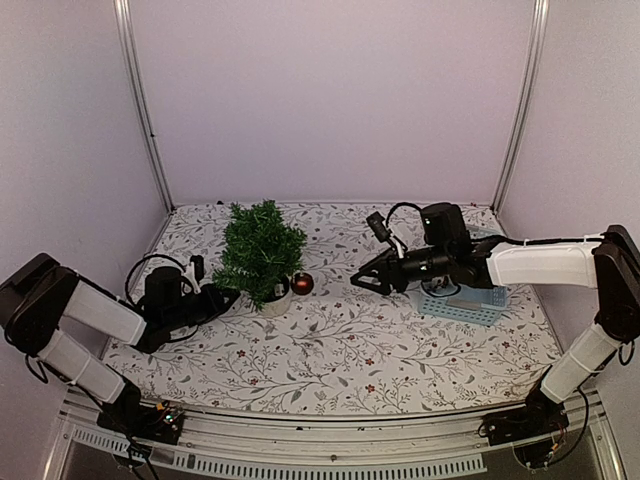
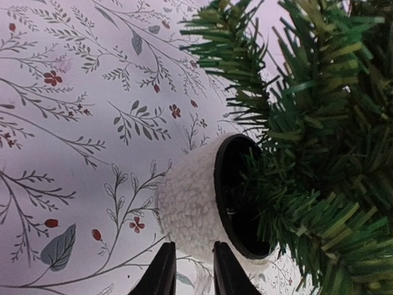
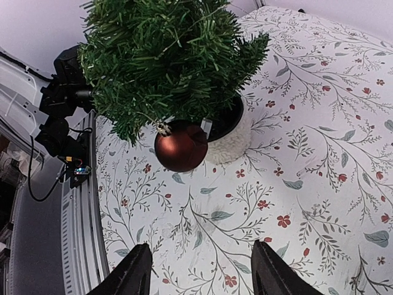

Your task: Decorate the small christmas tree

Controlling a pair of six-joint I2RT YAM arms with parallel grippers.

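Note:
The small christmas tree (image 1: 262, 248) stands at the back left of the floral cloth in a fuzzy white pot (image 2: 187, 206). A dark red bauble (image 3: 180, 145) hangs by its cap from a low branch on the tree's right, beside the pot (image 3: 233, 144). My left gripper (image 2: 191, 246) reaches in from the left with its jaws narrowed. Its fingertips sit a little short of the pot's woolly wall, and they do not pinch it. My right gripper (image 3: 202, 273) hovers right of the bauble (image 1: 302, 283), open and holding nothing. The left gripper (image 1: 236, 296) tips show just below the tree's left branches in the top view.
A light blue basket (image 1: 465, 303) sits under the right forearm at the right. The left arm (image 3: 61, 92) and its looped cable (image 1: 150, 268) lie left of the tree. Enclosure walls close the back and sides. A metal rail (image 1: 330, 450) runs along the near edge.

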